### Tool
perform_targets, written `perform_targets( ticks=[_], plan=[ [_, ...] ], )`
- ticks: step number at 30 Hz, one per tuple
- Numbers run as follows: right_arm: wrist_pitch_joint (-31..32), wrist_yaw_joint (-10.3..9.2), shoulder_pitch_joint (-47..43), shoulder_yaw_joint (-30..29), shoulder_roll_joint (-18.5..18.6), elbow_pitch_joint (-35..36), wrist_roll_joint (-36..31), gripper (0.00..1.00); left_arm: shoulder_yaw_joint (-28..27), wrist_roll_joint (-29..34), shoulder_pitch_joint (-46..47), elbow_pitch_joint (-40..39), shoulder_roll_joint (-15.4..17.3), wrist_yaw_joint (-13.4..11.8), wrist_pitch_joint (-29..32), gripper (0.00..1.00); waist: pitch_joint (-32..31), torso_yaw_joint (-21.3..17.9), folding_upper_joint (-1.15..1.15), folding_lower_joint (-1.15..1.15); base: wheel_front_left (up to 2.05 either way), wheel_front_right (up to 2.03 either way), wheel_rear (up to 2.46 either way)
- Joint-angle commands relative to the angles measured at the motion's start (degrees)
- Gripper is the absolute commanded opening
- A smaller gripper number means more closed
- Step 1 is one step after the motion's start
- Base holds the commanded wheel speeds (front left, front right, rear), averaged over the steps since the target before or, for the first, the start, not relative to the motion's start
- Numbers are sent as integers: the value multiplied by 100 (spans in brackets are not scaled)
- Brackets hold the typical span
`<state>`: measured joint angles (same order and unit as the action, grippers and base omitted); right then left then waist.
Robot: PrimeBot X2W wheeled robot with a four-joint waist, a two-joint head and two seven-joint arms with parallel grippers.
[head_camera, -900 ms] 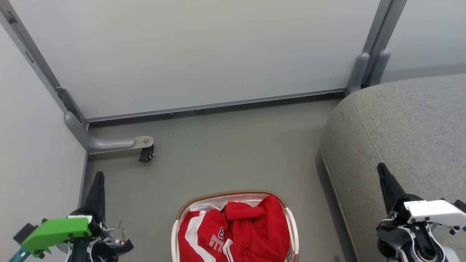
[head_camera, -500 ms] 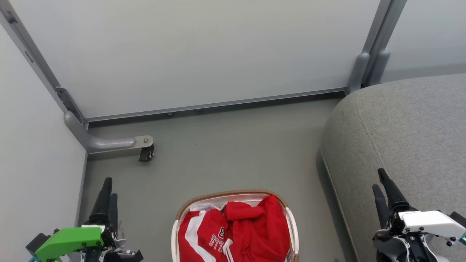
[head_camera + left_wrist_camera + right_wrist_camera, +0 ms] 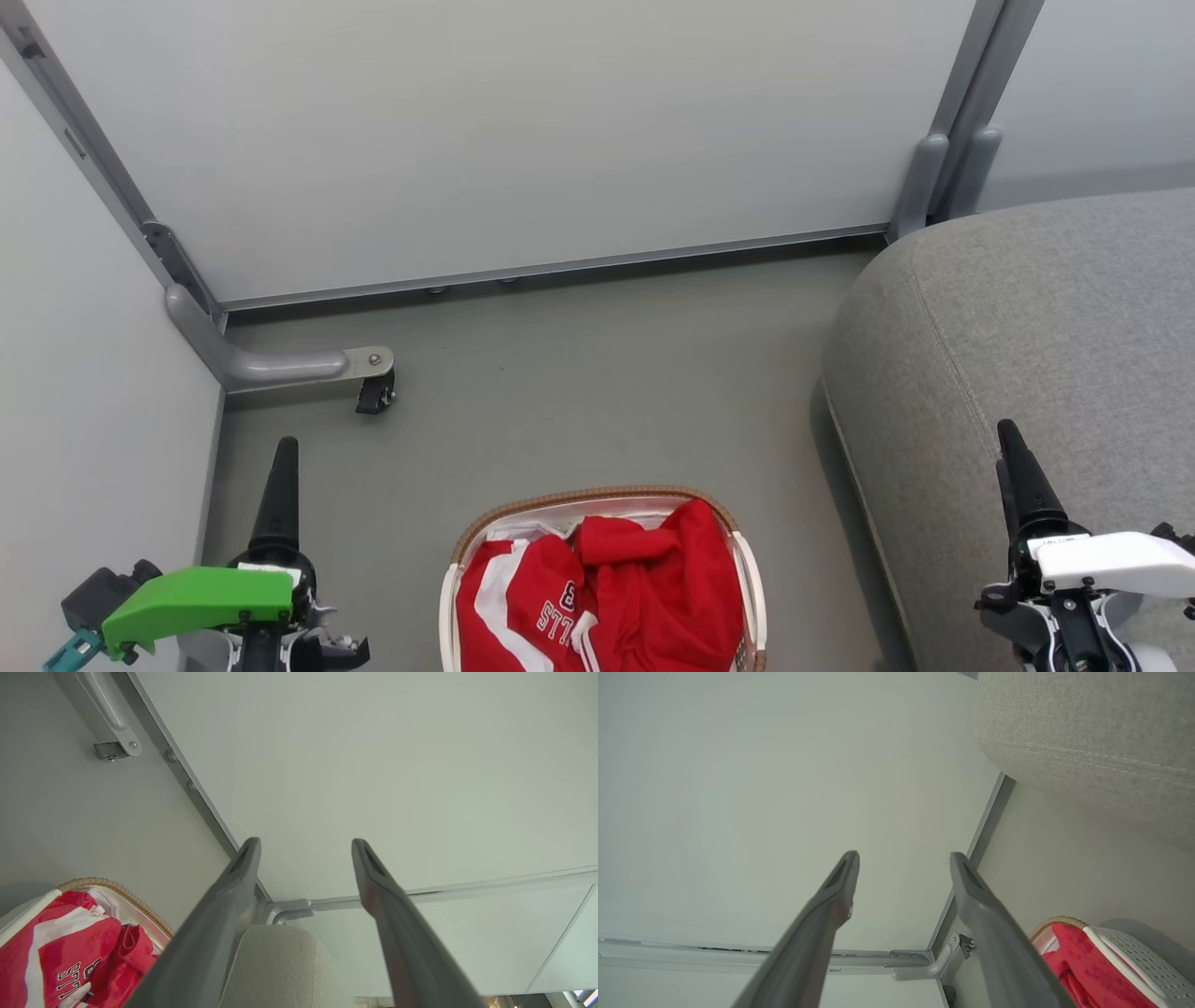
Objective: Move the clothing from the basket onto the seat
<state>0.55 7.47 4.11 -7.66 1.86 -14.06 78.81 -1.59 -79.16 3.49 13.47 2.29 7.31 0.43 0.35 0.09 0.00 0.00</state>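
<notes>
Left gripper (image 3: 306, 844) and right gripper (image 3: 903, 856) spread wide, nothing grasped, red clothing (image 3: 644, 597) heaped in the basket (image 3: 597, 494) on the floor (image 3: 579, 392), grey seat (image 3: 1046, 308) set just beside it

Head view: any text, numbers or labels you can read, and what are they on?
"LLS": white letters on the clothing in the basket, upside down; rest of word folded away.
White mark next to it: partly hidden, unreadable.
Label on right gripper: too small to read.
</notes>
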Motion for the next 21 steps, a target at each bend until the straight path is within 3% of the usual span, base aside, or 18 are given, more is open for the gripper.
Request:
perform_targets(
  ticks=[1, 21],
  plan=[
    [-68, 2, 26, -34, 54, 148, -267, 100, 29, 268, 97, -124, 30, 7, -61, 100, 1, 2, 0, 0, 0, 0, 0],
    [-486, 2, -76, 196, 72, 737, -3110, 100, 413, 2479, 29, -427, 43, -232, -479, 100, 42, 5, 0, 0, 0, 0, 0]
  ],
)
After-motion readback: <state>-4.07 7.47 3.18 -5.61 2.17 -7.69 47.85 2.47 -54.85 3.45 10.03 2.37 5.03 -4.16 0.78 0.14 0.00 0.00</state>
